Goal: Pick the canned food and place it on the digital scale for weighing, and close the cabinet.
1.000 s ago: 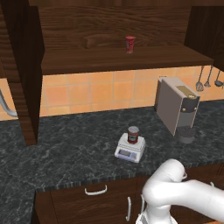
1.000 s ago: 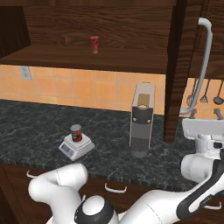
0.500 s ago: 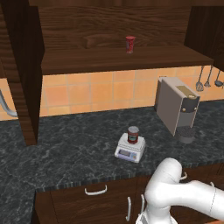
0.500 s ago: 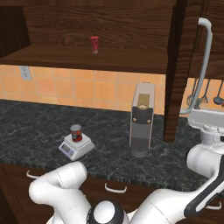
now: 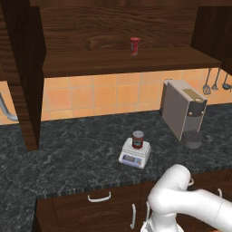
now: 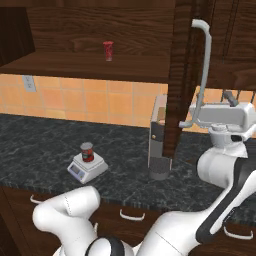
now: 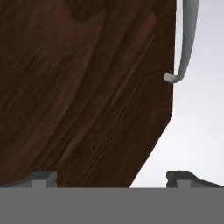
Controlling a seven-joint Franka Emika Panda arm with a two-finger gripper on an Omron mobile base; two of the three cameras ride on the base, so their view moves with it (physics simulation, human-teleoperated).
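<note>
Facing the open cabinet (image 6: 125,30), the arm has its next work at the right-hand door (image 6: 181,75), which stands edge-on just in front of the gripper (image 7: 111,177) and slightly to its left. Its long silver handle (image 6: 200,70) runs vertically, close above the hand. The fingers are spread wide apart and hold nothing. Well away to the left and lower, the canned food (image 6: 87,151) already stands on the digital scale (image 6: 88,167)
</note>
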